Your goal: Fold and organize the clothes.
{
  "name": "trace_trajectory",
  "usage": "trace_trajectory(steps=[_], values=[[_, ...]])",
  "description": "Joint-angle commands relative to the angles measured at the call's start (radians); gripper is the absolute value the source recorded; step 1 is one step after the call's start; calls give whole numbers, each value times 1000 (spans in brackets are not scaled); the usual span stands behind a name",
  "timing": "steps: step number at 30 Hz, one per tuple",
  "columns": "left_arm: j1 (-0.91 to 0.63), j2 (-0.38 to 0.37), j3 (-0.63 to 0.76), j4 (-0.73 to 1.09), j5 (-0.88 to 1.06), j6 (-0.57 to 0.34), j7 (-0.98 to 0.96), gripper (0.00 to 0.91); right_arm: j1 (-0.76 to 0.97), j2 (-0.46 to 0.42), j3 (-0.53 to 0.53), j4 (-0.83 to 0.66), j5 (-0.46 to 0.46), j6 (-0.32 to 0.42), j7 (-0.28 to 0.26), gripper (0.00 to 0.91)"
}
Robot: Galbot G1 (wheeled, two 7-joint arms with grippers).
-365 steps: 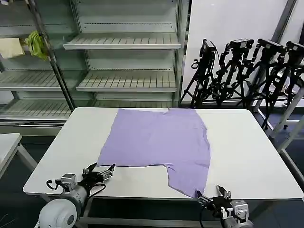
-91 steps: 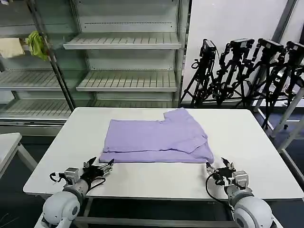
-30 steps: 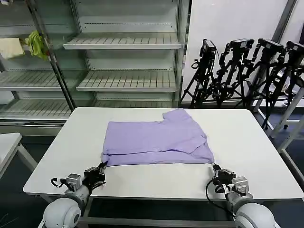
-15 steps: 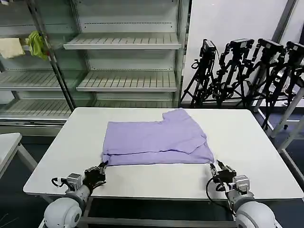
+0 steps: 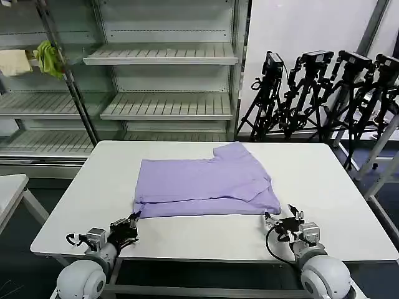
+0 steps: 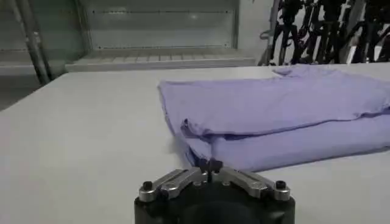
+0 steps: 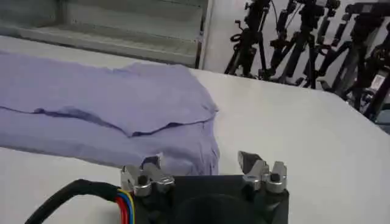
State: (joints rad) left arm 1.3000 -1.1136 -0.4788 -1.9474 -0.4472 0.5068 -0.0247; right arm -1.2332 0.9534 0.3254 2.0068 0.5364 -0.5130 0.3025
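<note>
A lavender T-shirt (image 5: 206, 185) lies folded in a wide band across the middle of the white table (image 5: 336, 187). One sleeve sticks out at the back, right of centre. My left gripper (image 5: 133, 219) sits low at the shirt's near left corner. In the left wrist view the left gripper (image 6: 209, 164) is shut, its tips pinched on the edge of the T-shirt (image 6: 286, 115). My right gripper (image 5: 280, 218) rests just off the near right corner. In the right wrist view the right gripper (image 7: 201, 163) stands partly open, and the T-shirt's (image 7: 109, 103) corner lies just ahead of the gap.
Metal shelving (image 5: 165, 56) stands behind the table, with a yellow-green cloth (image 5: 47, 57) and a cream cloth (image 5: 14, 62) hung at the left. Black tripods (image 5: 324, 93) crowd the back right. A second small table (image 5: 9, 190) juts in at the left.
My right gripper has partly closed and moved over the table. The left gripper has closed at the left corner. Long before, the shirt lay spread out.
</note>
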Motion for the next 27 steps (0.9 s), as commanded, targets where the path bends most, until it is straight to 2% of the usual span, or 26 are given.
trace_trajectory(steps=[1, 22, 27], values=[[0, 2, -1, 0, 1, -2, 0, 0, 23, 9, -11, -33, -11, 4, -8, 0], [-1, -4, -5, 0, 2, -5, -1, 0, -18, 0, 6, -2, -28, 22, -17, 0], [12, 1, -2, -14, -2, 4, -5, 0, -47, -18, 9, 35, -8, 14, -8, 0]])
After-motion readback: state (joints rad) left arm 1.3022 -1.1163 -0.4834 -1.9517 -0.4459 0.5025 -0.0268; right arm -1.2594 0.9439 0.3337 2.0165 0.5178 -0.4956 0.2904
